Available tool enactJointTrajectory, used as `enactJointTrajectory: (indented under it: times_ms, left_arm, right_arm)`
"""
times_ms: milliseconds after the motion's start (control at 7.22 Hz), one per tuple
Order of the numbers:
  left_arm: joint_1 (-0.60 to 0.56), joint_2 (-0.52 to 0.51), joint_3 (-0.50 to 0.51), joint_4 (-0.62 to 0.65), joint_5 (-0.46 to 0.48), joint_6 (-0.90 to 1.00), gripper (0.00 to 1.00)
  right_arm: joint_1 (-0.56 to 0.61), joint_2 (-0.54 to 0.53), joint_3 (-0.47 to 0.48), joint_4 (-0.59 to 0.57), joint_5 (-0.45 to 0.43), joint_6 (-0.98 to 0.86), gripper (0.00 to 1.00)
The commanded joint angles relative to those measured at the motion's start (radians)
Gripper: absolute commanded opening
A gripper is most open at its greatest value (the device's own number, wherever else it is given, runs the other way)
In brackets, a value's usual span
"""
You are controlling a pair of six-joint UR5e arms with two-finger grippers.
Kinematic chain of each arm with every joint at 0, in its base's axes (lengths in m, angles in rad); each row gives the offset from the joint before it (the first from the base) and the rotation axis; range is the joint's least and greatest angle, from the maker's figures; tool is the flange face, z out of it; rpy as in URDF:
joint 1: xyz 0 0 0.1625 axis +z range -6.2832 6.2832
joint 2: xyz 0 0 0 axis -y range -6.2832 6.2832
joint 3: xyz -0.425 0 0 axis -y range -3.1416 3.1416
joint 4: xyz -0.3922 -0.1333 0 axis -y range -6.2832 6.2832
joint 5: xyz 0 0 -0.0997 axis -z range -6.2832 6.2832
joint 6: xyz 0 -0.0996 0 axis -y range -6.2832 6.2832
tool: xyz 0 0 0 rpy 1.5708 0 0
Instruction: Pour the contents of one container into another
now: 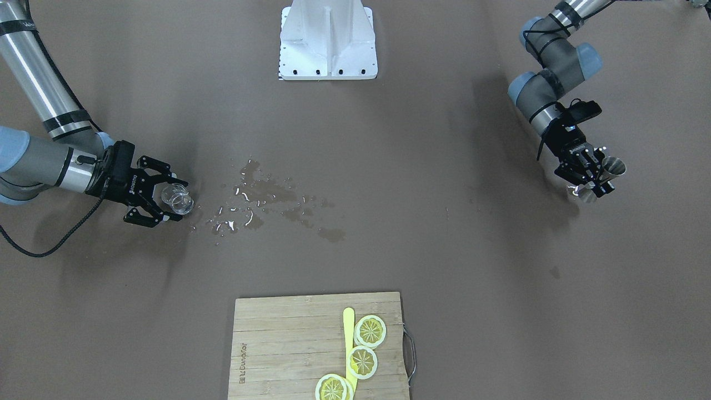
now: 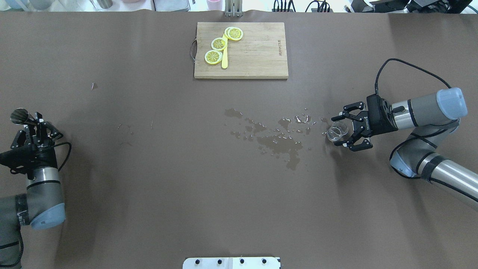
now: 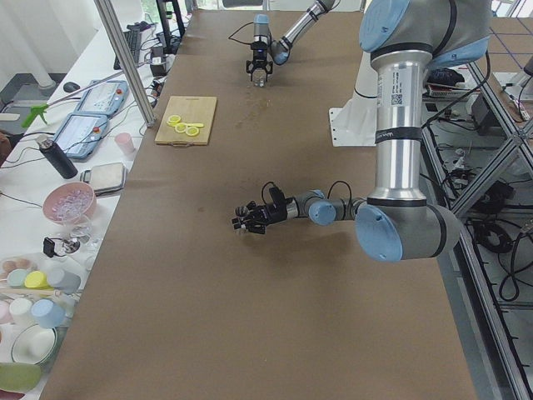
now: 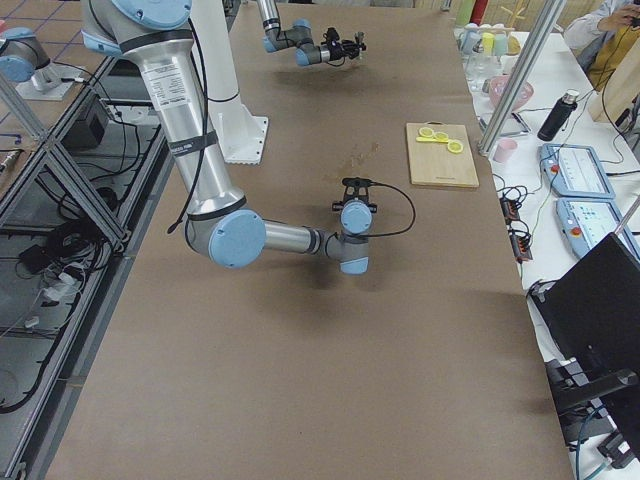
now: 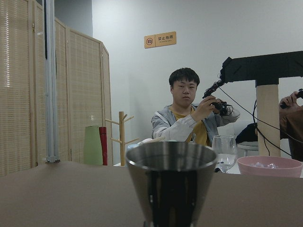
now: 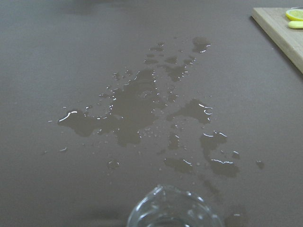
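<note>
My right claw (image 2: 345,130) is open around the glass (image 2: 338,131) at mid-right of the overhead view, arm stretched low; left claw (image 2: 33,124) clamps the jigger (image 2: 18,116) far left.

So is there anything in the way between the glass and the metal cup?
Nothing solid. The right gripper is open around the glass and the left gripper holds the metal cup at opposite ends of the table. Between them is only bare table and a flat water spill.

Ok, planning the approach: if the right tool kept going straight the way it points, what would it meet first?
Likely the spilled water on the table; the right tool, open around the glass, points across it. Height above it is unclear.
</note>
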Motion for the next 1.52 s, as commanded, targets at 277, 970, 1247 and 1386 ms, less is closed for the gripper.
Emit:
enactJointTrajectory:
  times_ms: [277, 970, 1247, 1386]
  left_arm:
    - [0.023, -0.002, 0.02, 0.002, 0.001, -0.011, 0.0]
    - [0.03, -0.006, 0.013, 0.037, 0.002, -0.012, 0.42]
    - [0.032, -0.005, 0.013, 0.037, 0.004, -0.032, 0.88]
    - [0.032, -0.005, 0.023, 0.052, 0.046, -0.073, 0.99]
  right_arm:
    - [0.001, 0.005, 0.012, 0.0, 0.003, 0.01, 1.0]
    - [0.029, 0.004, 0.069, 0.0, 0.034, 0.097, 1.0]
    - [0.063, 0.002, 0.101, -0.006, 0.073, 0.128, 1.0]
    - [0.095, 0.002, 0.124, -0.023, 0.087, 0.145, 1.0]
